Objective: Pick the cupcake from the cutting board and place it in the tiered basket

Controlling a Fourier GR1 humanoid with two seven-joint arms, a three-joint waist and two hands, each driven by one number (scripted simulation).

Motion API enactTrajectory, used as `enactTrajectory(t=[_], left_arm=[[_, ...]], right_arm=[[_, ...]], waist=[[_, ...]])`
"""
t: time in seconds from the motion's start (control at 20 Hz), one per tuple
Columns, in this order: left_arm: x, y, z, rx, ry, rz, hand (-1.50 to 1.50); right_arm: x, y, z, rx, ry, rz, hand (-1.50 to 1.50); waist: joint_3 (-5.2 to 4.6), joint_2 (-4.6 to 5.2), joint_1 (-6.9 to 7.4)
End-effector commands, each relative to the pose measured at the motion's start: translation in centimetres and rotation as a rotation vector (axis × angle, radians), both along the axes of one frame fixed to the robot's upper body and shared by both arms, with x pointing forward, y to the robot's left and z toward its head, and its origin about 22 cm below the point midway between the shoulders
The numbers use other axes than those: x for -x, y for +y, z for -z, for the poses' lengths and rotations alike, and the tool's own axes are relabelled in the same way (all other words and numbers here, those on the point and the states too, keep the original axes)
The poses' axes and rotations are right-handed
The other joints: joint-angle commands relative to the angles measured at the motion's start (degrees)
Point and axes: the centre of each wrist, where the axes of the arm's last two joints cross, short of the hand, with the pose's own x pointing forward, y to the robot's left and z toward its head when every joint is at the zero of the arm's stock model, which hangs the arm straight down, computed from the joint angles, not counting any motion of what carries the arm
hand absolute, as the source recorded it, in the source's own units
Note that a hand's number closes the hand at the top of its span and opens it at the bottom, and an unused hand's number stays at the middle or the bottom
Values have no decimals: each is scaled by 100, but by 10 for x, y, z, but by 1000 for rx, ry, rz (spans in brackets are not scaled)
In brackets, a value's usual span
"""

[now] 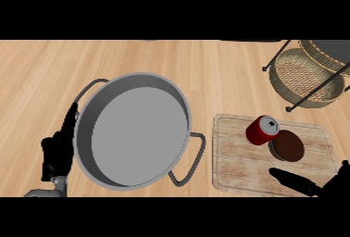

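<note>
The right robot hand (pixel 305 184) comes in at the lower right corner, its dark fingers (pixel 288 177) stretched out straight and spread over the near part of the board (pixel 236 172), holding nothing. Just beyond those fingertips, and apart from them, the cupcake (pixel 288 146) sits on the board, its dark brown top facing up. Touching the cupcake on the side away from this robot hand, and a little to the left, a red can (pixel 261 131) stands upright on the board with its silver lid showing.

Well beyond the right robot hand, at the far right of the bench (pixel 41 69), stands the basket (pixel 301 85). Its lower wicker tier shows its woven floor between dark wire legs. The upper tier is cut off by the edge, and only a grey patch of it can be seen.

The left robot hand (pixel 54 155) rests at the left side, fingers pointing up and relaxed, holding nothing. Just to its right is a wide grey pan (pixel 130 134) with wire handles on both sides. The pan's rim hides part of this robot hand, and its smooth floor shows all over. The pan's nearer handle reaches close to the board's left edge.
</note>
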Motion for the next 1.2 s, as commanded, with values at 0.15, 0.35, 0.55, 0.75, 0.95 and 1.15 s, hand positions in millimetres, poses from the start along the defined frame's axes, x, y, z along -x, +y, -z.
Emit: enactTrajectory(t=[0.15,0.35,0.55,0.75,0.95,1.15], left_arm=[[13,-21,25,80,124,39,0],[26,-19,36,83,129,36,0],[17,-29,29,73,108,36,0],[20,-16,26,88,137,35,0],[22,-15,33,79,135,21,0],[19,-16,33,88,111,29,0]], right_arm=[[-31,11,-8,-95,189,61,-150],[-48,9,-8,-119,212,59,-150],[-58,14,-6,-164,201,42,-150],[-54,12,-3,-190,196,40,-150],[-64,8,-1,-186,197,36,-150],[-70,7,20,-173,202,42,150]], waist=[[-67,23,-190],[-70,29,-177],[-61,17,-227],[-60,-3,-264],[-63,6,-271],[-60,15,-249]])
